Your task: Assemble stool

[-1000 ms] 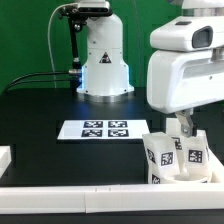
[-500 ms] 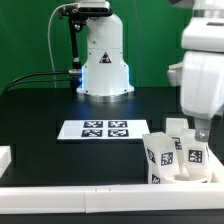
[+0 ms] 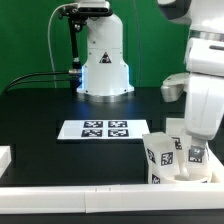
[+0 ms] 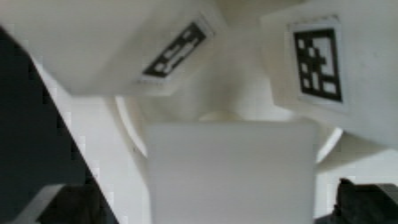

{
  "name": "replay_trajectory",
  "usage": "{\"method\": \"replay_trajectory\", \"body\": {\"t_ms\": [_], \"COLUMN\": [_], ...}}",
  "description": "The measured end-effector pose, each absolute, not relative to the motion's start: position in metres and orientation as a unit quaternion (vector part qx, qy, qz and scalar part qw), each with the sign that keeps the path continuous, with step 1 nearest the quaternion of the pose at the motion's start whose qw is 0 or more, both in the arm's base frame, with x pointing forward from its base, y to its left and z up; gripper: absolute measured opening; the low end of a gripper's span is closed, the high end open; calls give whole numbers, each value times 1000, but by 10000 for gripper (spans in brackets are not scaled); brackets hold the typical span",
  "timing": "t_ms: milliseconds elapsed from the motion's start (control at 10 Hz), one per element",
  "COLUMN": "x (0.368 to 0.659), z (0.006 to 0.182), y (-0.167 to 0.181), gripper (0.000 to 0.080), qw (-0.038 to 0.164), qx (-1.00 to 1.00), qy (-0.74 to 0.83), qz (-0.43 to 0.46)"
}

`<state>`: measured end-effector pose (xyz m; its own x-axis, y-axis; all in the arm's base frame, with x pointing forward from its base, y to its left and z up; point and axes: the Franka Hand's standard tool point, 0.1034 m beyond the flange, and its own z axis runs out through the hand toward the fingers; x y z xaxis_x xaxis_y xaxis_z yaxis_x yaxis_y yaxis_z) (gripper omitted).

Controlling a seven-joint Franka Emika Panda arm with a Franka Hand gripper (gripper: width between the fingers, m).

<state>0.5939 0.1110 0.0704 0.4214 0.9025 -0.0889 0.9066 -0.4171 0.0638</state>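
Legs [image 3: 172, 157] of the stool stand bunched at the table's [image 3: 40, 110] front edge, against the border rail [image 3: 100, 195]. The gripper [image 3: 196, 150] hangs among them, jaws spread wide, holding nothing. Closing there risks catching two legs together, or tipping a neighbour.

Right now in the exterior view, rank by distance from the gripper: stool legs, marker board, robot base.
The gripper is down at the exterior view's lower right, largely hidden behind the parts.
1. stool legs: clustered right at the gripper, lower right.
2. marker board: flat on the table, centre, toward the exterior view's left.
3. robot base: at the back, centre-left.
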Motion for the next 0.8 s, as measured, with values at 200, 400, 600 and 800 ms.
{"method": "replay_trajectory", "body": {"t_ms": [200, 400, 600, 800], "x": [594, 594, 594, 594], "z": [70, 70, 70, 70], "y": [110, 110, 107, 107], "gripper": [374, 335, 335, 335], "qw": [51, 52, 50, 33], "qx": [842, 886, 930, 979], "qy": [536, 461, 364, 203], "qz": [-21, -16, -11, -3]}}
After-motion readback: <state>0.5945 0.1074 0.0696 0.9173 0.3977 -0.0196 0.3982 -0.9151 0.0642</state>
